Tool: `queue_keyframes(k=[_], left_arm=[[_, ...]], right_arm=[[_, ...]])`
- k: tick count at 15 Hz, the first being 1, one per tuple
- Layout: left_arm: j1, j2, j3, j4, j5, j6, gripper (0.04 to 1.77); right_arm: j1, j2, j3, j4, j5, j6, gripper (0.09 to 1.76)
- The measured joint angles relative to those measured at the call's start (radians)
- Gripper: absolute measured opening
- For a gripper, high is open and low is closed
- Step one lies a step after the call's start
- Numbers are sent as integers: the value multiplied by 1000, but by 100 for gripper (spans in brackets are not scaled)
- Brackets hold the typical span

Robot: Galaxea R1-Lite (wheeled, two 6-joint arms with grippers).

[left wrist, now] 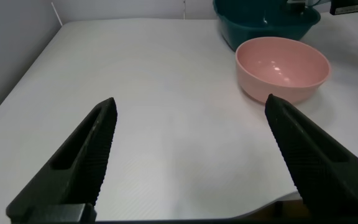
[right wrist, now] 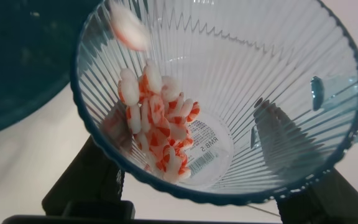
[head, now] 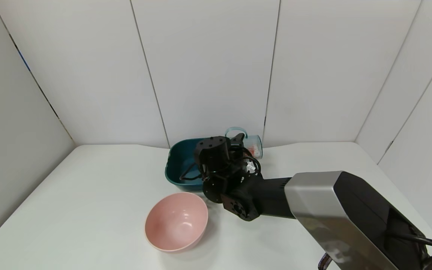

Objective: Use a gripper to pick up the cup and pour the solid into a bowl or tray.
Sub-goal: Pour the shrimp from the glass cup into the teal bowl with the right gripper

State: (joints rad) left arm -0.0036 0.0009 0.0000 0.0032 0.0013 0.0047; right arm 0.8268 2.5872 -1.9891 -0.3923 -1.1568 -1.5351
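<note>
Beside teal basin (head: pixel 180 161), right gripper (head: pixel 243 147) fingers clamp cup (head: pixel 252 145), tipped sideways.

A round pale-pink plastic bowl (head: pixel 176 222) stands upright on the smooth white worktop (head: pixel 88 195), toward its near edge and roughly at the middle of its width. Its glossy inside shows small highlights and holds nothing. Plain white wall panels (head: pixel 204 67) with thin dark seams close in the worktop at the back and along both sides.
</note>
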Motion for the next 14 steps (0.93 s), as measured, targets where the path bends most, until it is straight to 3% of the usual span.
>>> queue_keyframes(k=[9, 14], left_arm=[[0, 0, 0, 0, 0, 0, 172], [0, 0, 0, 0, 0, 0, 172]], right_arm=[[19, -6, 15, -5, -13, -107, 132], [15, -6, 16, -154, -12, -305, 132]])
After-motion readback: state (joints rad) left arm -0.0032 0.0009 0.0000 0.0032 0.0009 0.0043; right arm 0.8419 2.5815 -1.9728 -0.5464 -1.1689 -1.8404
